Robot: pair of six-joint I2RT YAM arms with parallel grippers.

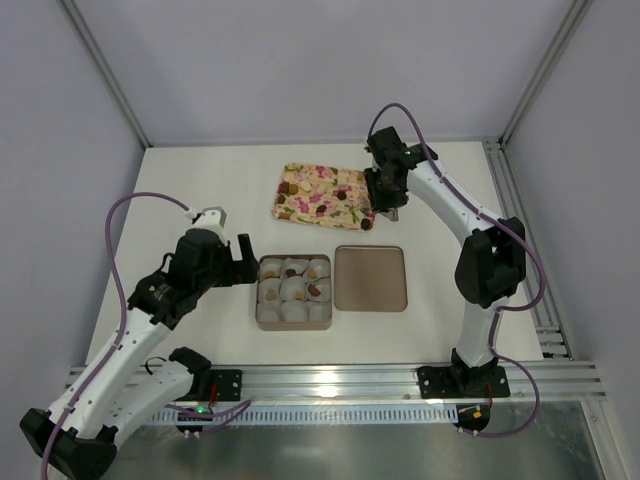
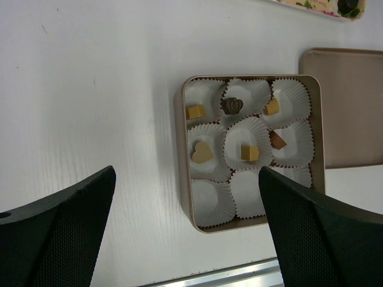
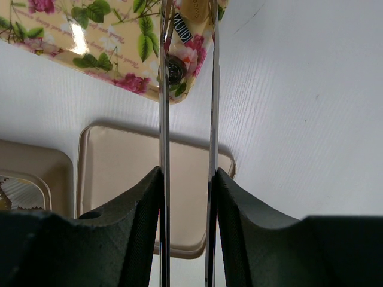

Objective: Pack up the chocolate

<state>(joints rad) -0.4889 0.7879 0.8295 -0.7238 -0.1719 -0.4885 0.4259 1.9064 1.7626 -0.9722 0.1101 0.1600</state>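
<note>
Right claw (image 3: 187, 173), tongs (image 3: 164, 119) at dark chocolate (image 3: 173, 70)

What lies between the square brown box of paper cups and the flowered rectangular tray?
Only bare white table, nothing else; the top view shows it.

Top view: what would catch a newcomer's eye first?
The flower-printed tray at the far centre, with the right gripper over its near right corner holding metal tongs. Then the square box mid-table, white paper cups in a grid with six chocolates in them, its lid lying just right of it.
</note>
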